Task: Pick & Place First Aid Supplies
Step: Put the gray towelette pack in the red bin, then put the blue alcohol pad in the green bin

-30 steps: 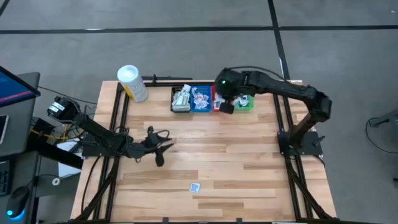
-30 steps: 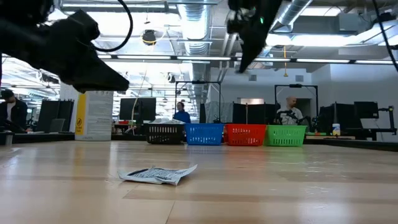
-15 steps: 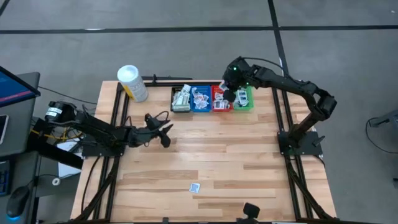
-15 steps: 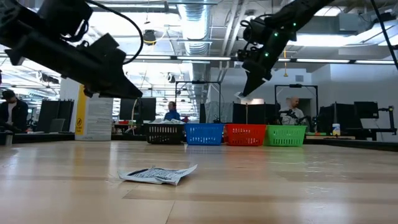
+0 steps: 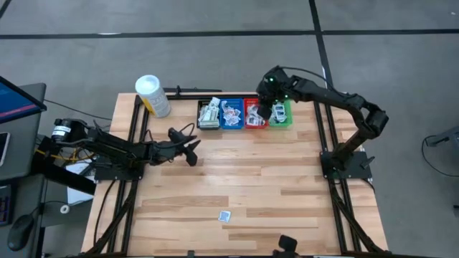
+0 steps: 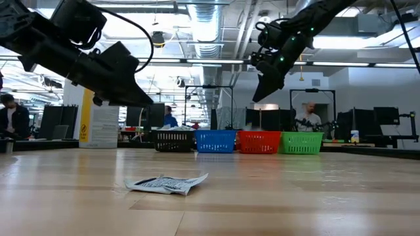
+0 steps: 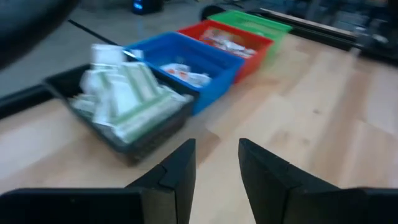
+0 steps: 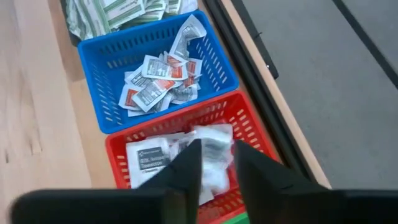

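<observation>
Overhead, my right gripper hangs above the red bin at the far edge of the table. Its two fingers stand apart. A blurred white packet shows in the gap between them, over the red bin; I cannot tell whether either finger touches it. More packets lie flat in that bin, and the blue bin beside it holds a loose heap of packets with red marks.

My left gripper hovers over bare wood on the left half of the table, just in front of the black bin. Its fingers are parted and grasp nothing. They point toward the row of four bins. From its wrist, the black bin sits nearest, piled with green-striped packets. Blue, red and green follow in line, touching side by side.

One lone packet lies flat on the wood near the front edge, well apart from both arms. Seen from table height, it lies crumpled, its edges lifted.

A white tub with a yellow label stands at the far left corner, left of the bins.
</observation>
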